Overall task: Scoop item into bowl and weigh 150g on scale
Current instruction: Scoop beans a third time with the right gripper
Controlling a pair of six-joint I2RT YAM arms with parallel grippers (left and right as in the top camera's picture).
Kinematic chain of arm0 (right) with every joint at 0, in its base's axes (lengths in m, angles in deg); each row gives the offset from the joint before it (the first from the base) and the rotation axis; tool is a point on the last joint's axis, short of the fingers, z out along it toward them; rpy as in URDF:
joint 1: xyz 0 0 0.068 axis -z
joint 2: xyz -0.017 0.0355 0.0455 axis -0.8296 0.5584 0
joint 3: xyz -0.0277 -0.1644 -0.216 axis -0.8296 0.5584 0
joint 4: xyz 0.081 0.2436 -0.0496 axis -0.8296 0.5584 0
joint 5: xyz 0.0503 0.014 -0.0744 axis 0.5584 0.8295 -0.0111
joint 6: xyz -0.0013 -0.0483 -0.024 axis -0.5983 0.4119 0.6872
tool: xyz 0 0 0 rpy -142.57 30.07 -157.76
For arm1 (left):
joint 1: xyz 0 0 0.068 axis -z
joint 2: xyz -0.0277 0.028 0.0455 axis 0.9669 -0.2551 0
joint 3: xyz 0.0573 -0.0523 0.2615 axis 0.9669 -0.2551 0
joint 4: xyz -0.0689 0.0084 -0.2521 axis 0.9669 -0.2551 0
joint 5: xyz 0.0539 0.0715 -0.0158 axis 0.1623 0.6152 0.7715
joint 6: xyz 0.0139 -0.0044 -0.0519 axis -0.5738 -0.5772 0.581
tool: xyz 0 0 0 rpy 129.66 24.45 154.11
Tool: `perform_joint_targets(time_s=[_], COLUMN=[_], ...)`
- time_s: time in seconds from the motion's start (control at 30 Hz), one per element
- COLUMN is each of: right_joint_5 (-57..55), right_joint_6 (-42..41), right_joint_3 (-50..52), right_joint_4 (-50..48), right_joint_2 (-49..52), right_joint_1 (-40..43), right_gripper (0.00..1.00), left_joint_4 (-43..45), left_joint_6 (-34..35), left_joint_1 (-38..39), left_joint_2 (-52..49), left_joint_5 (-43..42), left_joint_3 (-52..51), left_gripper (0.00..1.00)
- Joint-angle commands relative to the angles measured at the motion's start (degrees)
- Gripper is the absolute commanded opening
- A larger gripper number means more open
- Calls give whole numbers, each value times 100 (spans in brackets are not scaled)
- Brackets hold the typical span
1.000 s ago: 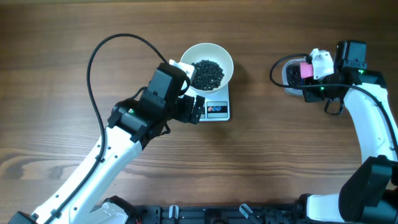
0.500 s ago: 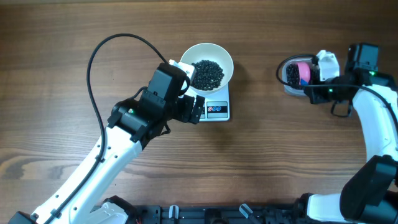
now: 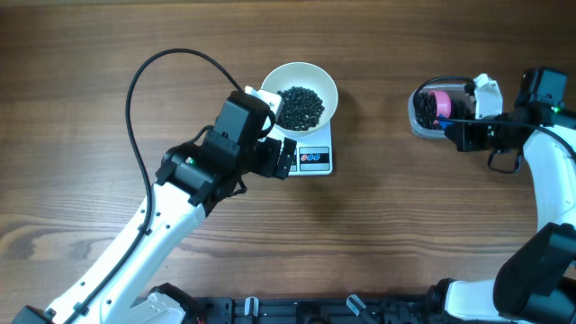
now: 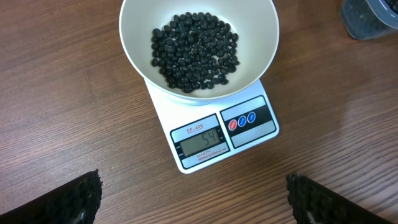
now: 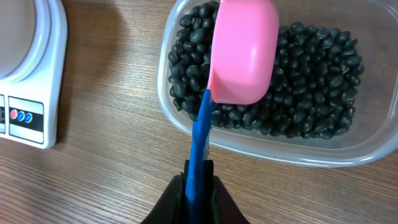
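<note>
The white bowl [image 3: 270, 83] stands on the white scale [image 3: 315, 159] and holds a heap of black beans, the item [image 3: 300, 106]. In the left wrist view the bowl [image 4: 138, 56] and its beans [image 4: 196, 53] are ahead, and the scale [image 4: 165, 115] display reads 54. My left gripper [image 3: 286, 160] [image 4: 193, 199] is open just in front of the scale, nothing between its fingers [image 4: 81, 199]. My right gripper [image 3: 456, 133] [image 5: 199, 180] is shut on the blue handle of the pink scoop [image 3: 440, 103] [image 5: 244, 53]. The scoop is over the beans [image 5: 311, 81] in the clear tub [image 3: 419, 124].
The clear tub [image 5: 180, 124] lies at the table's right side, with a hand's width of bare wood between it and the scale's edge [image 5: 37, 74]. A black cable [image 3: 135, 90] loops above the left arm. A corner of the tub [image 4: 367, 18] shows at the upper right of the left wrist view.
My right gripper has moved to the right with the scoop, which stays over the tub. The left arm, bowl and scale have not moved.
</note>
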Motion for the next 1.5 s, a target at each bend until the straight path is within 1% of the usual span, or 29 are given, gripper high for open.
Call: perform_joint_targets(time_s=[0.0, 0.27, 0.5, 0.7, 0.87, 0.93, 1.47], right_joint_5=[570, 595, 1228, 1381, 1663, 1659, 1836], right_joint_6=[63, -94, -275, -363, -363, -496, -638], right_joint_3=[0, 0, 0, 0, 0, 0, 0], right_joint_4=[22, -11, -35, -20, -15, -17, 7], right_joint_2=[155, 321, 321, 321, 321, 321, 321], right_joint_1=[57, 363, 660, 859, 883, 883, 883], right_gripper=[4, 4, 4, 4, 4, 4, 4], left_joint_4=[13, 13, 13, 13, 13, 13, 13], left_joint_6=[-87, -87, -87, -87, -87, -90, -87], left_joint_1=[-11, -11, -11, -9, -11, -11, -9], left_joint_2=[-44, -44, -44, -44, -44, -44, -42], left_joint_5=[-48, -48, -48, -48, -48, -48, -48], left_joint_3=[81, 81, 81, 81, 81, 81, 81], left_gripper=[100, 100, 100, 100, 100, 100, 100])
